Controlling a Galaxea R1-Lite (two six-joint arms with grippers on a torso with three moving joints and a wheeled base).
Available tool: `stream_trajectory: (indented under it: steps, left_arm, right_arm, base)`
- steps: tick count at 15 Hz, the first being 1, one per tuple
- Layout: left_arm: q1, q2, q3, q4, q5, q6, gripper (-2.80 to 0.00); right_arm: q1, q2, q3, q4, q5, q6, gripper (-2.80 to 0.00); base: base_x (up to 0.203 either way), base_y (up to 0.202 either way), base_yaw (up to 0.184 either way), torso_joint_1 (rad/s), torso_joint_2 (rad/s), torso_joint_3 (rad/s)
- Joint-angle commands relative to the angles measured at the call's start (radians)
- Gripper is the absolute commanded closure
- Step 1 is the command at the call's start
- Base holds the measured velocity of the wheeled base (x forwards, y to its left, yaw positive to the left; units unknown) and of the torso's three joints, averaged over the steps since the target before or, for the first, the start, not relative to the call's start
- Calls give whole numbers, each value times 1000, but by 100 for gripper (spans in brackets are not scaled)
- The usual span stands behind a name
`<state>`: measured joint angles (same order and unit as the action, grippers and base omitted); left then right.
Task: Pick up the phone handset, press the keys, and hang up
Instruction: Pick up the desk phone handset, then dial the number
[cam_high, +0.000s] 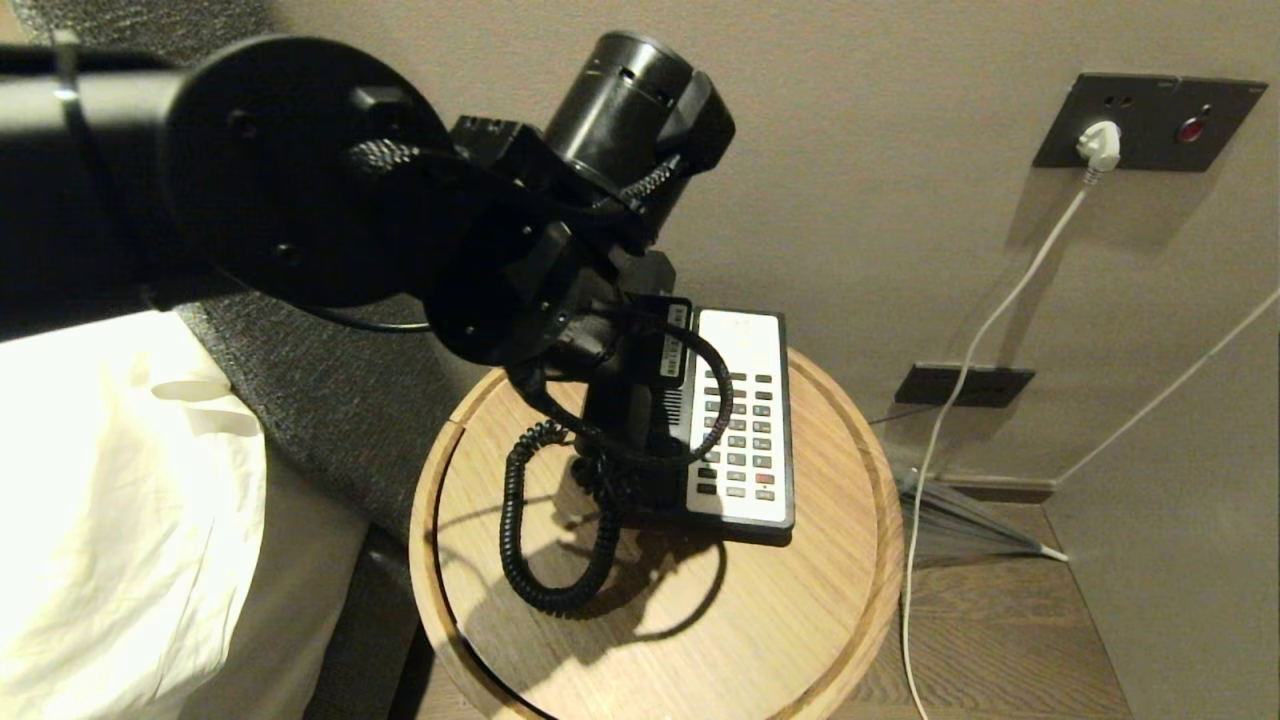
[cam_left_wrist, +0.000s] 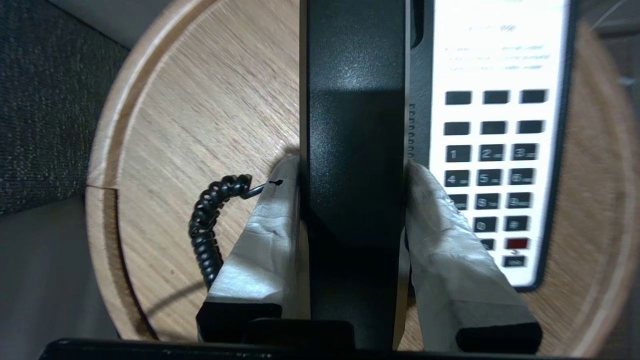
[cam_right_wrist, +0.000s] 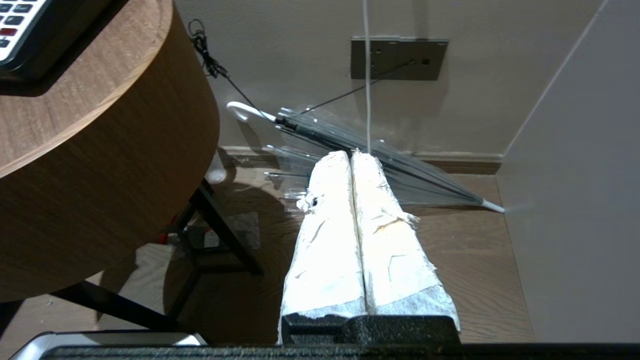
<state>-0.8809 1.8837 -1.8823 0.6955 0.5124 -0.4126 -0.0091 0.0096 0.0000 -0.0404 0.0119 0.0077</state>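
Observation:
The phone handset (cam_left_wrist: 355, 100) is a long black bar, and my left gripper (cam_left_wrist: 352, 165) is shut on its middle, a taped finger pressed against each side. It runs along the left side of the phone base (cam_high: 745, 420), over the cradle; I cannot tell whether it rests there or hangs just above. The base's white face carries the dark keys (cam_left_wrist: 487, 165). A black coiled cord (cam_high: 520, 520) loops over the round wooden table (cam_high: 800, 620). In the head view my left arm (cam_high: 560, 290) hides the handset. My right gripper (cam_right_wrist: 351, 155) is shut and empty, low beside the table.
A bed with a white sheet (cam_high: 100, 500) and a grey headboard (cam_high: 330, 420) stand left of the table. On the floor to the right lies a clear umbrella (cam_right_wrist: 435, 185). A white cable (cam_high: 960, 390) hangs from the wall socket (cam_high: 1150, 120).

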Motion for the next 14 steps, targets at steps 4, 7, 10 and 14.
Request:
stream_trajectory:
  steps: [4, 7, 10, 14]
  left_arm:
    - [-4, -203, 21, 27, -5, -41, 0]
    - [-10, -398, 62, 42, -75, -81, 0]
    - [-11, -626, 158, 67, -195, -140, 0]
    - [-12, -902, 344, 110, -246, -222, 0]
  right_arm:
    - [0, 1, 15, -1, 0, 0, 0]
    - [0, 1, 17, -1, 0, 0, 0]
    - [0, 1, 16, -1, 0, 0, 0]
    - [0, 0, 17, -1, 0, 0, 0]
  base:
    - [0, 0, 0, 0, 0, 0]
    - [0, 0, 0, 0, 0, 0]
    - [0, 0, 0, 0, 0, 0]
    - [0, 0, 0, 0, 0, 0]
